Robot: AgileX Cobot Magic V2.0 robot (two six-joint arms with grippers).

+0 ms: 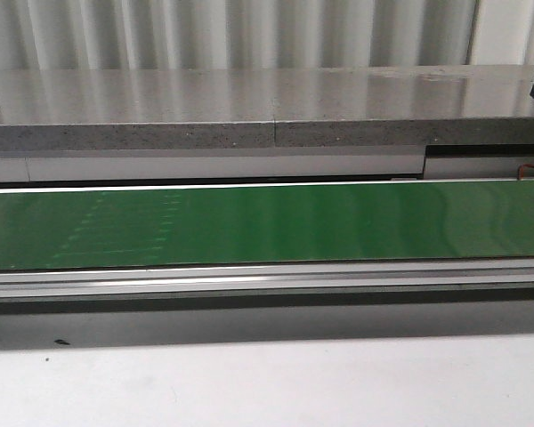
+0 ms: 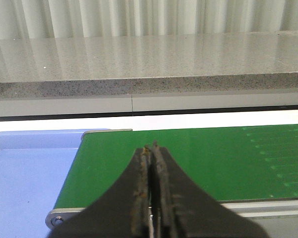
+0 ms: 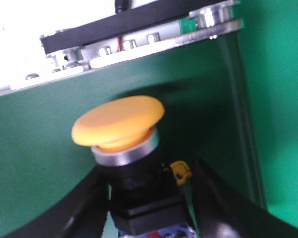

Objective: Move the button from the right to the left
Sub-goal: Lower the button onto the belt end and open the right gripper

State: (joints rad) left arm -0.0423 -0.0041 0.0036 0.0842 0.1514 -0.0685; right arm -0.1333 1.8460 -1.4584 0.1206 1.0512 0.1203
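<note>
Right jaws (image 3: 149, 198) straddle the yellow-capped button (image 3: 120, 121) over the green conveyor belt (image 3: 35, 148), apparently gripping its dark body | left jaws (image 2: 151, 148) closed, empty | I should hold it level while carrying leftward.

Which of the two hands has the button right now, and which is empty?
The right hand has it: its fingers flank the button's dark body, yellow cap up, over the green belt. The left hand is pressed shut on nothing above the belt's end.
</note>
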